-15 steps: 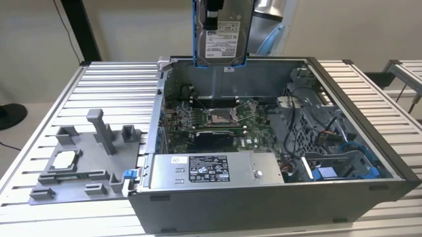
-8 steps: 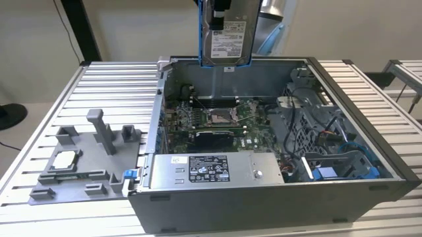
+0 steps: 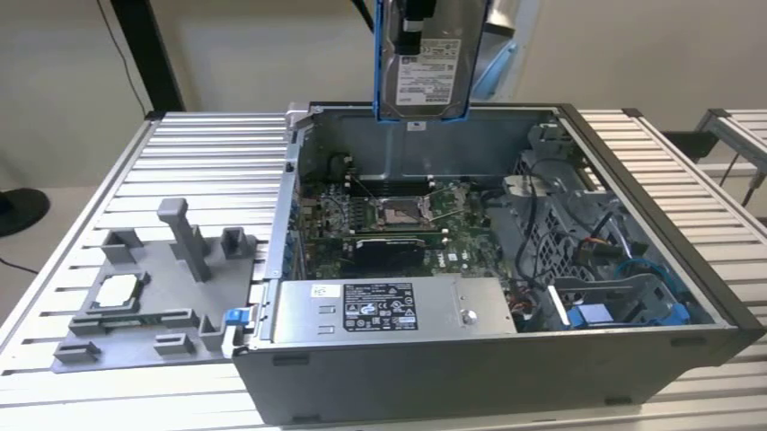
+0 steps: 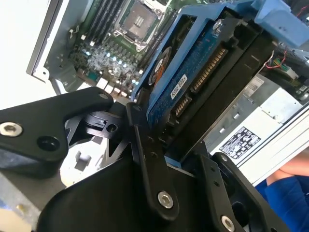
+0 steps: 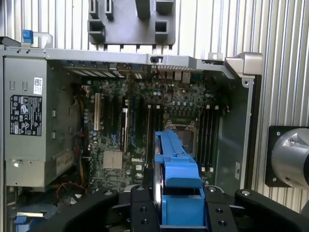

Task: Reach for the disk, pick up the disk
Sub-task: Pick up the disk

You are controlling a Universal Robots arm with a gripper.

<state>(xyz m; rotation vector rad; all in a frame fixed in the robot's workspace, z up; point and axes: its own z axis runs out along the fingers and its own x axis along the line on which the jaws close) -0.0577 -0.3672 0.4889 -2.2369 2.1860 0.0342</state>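
Open computer case sits beside grey tray.

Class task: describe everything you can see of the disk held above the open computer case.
The disk is a flat rectangular silver-grey metal drive with a white printed label on one face and a blue plastic bracket along its edges. In the second wrist view its other face shows a blue circuit board with a connector row. It hangs upright, on edge, above the open computer case, clear of it. The gripper is shut on it, black fingers against both faces.
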